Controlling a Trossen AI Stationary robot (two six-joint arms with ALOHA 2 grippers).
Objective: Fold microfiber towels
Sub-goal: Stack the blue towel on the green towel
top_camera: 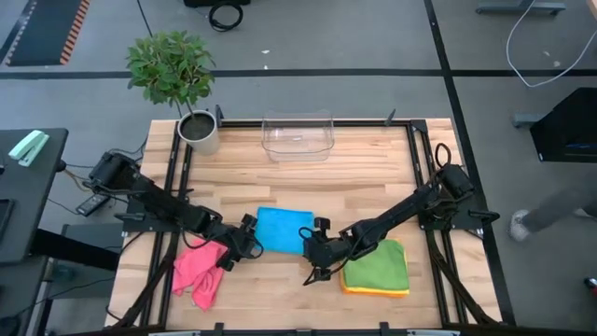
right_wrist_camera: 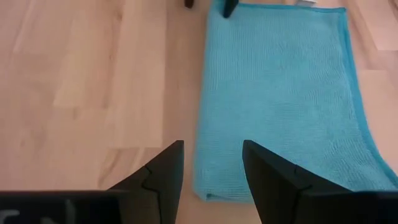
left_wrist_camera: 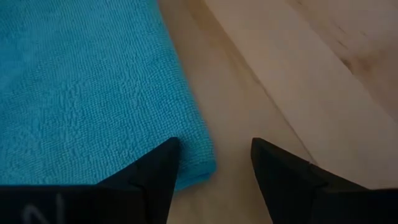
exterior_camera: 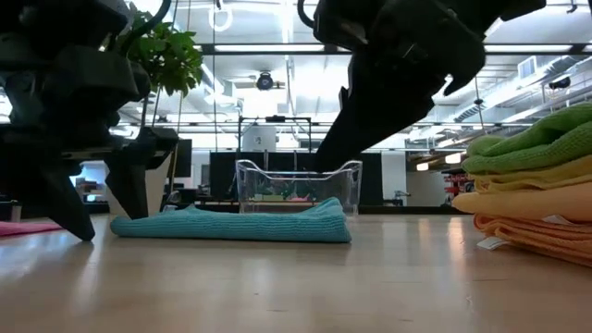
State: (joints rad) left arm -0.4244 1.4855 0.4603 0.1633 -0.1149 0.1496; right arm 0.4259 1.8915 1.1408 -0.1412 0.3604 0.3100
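Blue towel lies folded flat mid-table, crumpled pink towels toward the front-left corner, green towel stacked over orange ones front-right.

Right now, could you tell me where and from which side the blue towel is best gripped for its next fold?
Probably at the blue towel's two near corners. It lies flat, already folded once. The open left gripper straddles one corner, and the open right gripper hovers at the other, so each can pinch from its own side.

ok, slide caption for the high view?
Both end effectors flank a folded blue towel; pink towel left, folded stack right.
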